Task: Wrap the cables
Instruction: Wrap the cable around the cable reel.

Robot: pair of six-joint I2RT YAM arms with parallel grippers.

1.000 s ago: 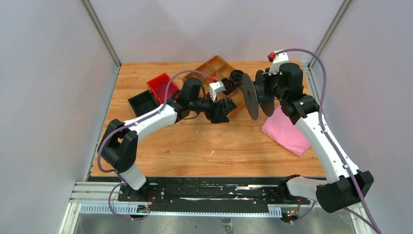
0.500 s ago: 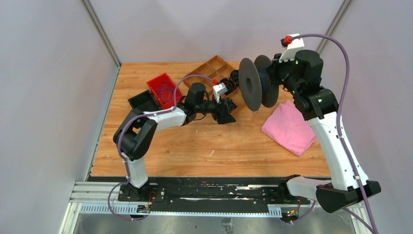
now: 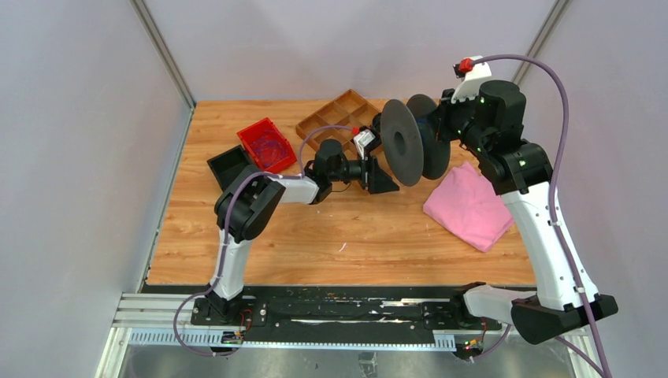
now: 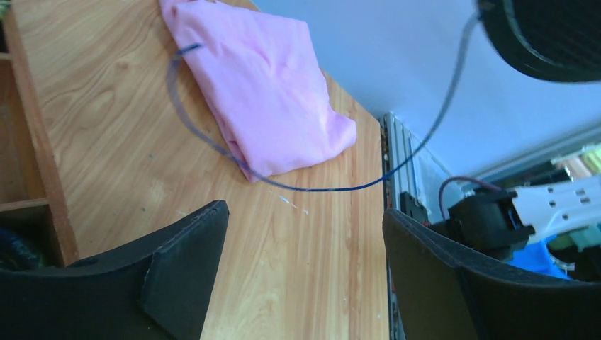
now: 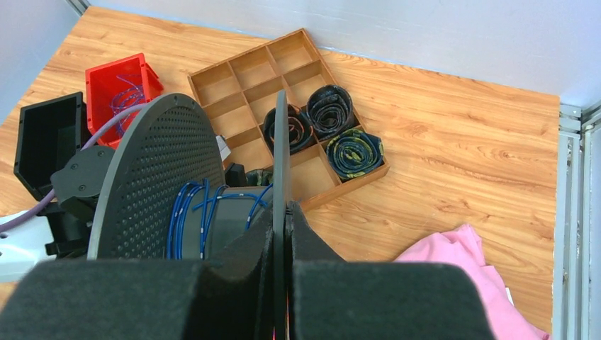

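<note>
While the right jaws are clamped together on one flange of the spool [image 3: 403, 142], holding it on edge above the bench [image 3: 339, 236], the left jaws stand wide apart, hold nothing and sit just beside the spool's outer face. A blue cable [image 5: 188, 212] is wound around the spool's hub between the two flanges. A loose length [image 4: 333, 190] of it hangs from the spool in an arc and passes in front of the pink cloth [image 4: 262, 92]; contact with the cloth cannot be determined. Rolled-up strips of cloth occupy separate compartments of the wooden tray [image 5: 248, 51]. Cables lie in the red bin [image 5: 117, 62], beside a black bin [image 3: 224, 156].
</note>
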